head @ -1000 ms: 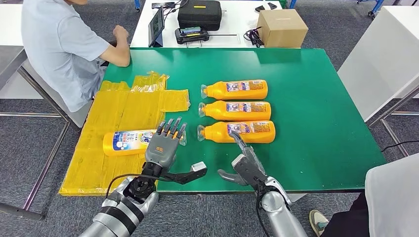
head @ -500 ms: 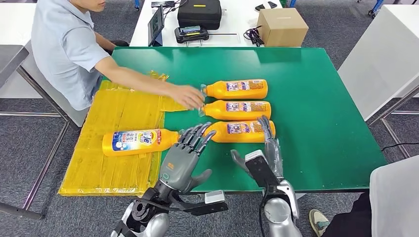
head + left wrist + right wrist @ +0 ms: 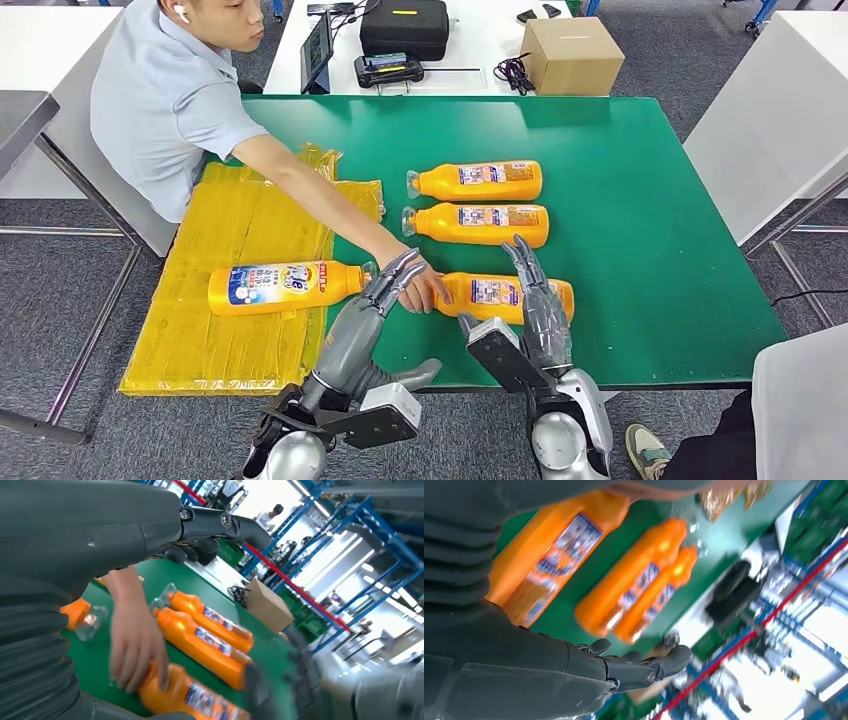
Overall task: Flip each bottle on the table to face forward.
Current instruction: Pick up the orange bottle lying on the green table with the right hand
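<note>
Orange nearest bottle [image 3: 505,296] lies on the green desk [image 3: 650,200] under a person's hand [image 3: 422,290], my left hand [image 3: 372,312] and right hand [image 3: 535,305] both spread empty beside it, so I'd wait before gripping.

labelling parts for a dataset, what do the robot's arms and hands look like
Both arms are silver metal with black joint rings. The left hand and right hand are grey, with darker slim fingers and a ribbed grey cover at each wrist. A black cable loops beside the left forearm, and boxy grey camera modules sit at the wrists.

green table [image 3: 650,200], orange bottles [image 3: 478,181], yellow bags [image 3: 250,215]
</note>
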{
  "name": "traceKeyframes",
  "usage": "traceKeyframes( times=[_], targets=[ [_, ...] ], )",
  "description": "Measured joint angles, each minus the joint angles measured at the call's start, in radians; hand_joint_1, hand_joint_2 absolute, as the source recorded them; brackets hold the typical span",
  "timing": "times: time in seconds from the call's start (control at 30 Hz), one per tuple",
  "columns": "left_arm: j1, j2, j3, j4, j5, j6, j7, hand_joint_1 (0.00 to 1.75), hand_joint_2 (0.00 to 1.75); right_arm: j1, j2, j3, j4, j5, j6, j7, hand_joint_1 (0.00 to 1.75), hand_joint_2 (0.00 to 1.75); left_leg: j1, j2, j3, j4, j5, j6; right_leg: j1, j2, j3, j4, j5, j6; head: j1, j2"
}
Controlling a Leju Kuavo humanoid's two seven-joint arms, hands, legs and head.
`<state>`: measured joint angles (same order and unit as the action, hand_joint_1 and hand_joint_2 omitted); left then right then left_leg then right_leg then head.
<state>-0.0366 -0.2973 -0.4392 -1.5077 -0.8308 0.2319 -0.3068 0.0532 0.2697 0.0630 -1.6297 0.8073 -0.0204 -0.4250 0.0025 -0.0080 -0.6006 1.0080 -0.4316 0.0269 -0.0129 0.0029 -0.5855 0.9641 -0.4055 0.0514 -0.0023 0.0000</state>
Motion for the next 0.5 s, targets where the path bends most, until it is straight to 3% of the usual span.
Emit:
traceKeyframes(
  times=[0.2,0.27,0.33,0.4,0.5],
  targets=[
    [0.017,-0.002,0.029,0.003,0.248,-0.042,0.037,0.0,1.75,0.018,-0.045,0.006,0.009,0.011,-0.02,-0.005,0.0,1.75,0.0,0.0,0.0,0.0,0.0,0.0,0.0,0.0,0.0,0.0,0.0,0.0,0.0,0.0],
    [0.022,-0.004,0.04,0.004,0.346,-0.062,0.053,0.0,0.87,0.029,-0.052,0.008,0.004,0.054,-0.053,-0.003,0.0,1.75,0.0,0.0,0.0,0.0,0.0,0.0,0.0,0.0,0.0,0.0,0.0,0.0,0.0,0.0],
    [0.025,-0.006,0.049,0.006,0.429,-0.08,0.062,0.0,0.87,0.036,-0.058,0.01,-0.002,0.101,-0.083,0.007,0.0,1.75,0.0,0.0,0.0,0.0,0.0,0.0,0.0,0.0,0.0,0.0,0.0,0.0,0.0,0.0],
    [0.03,-0.008,0.06,0.01,0.502,-0.101,0.065,0.0,1.75,0.043,-0.067,0.017,-0.006,0.164,-0.101,0.031,0.0,1.75,0.0,0.0,0.0,0.0,0.0,0.0,0.0,0.0,0.0,0.0,0.0,0.0,0.0,0.0],
    [0.044,-0.009,0.077,0.012,0.594,-0.129,0.066,0.0,1.75,0.061,-0.085,0.029,-0.008,0.273,-0.126,0.083,0.0,1.75,0.0,0.0,0.0,0.0,0.0,0.0,0.0,0.0,0.0,0.0,0.0,0.0,0.0,0.0]
  ],
)
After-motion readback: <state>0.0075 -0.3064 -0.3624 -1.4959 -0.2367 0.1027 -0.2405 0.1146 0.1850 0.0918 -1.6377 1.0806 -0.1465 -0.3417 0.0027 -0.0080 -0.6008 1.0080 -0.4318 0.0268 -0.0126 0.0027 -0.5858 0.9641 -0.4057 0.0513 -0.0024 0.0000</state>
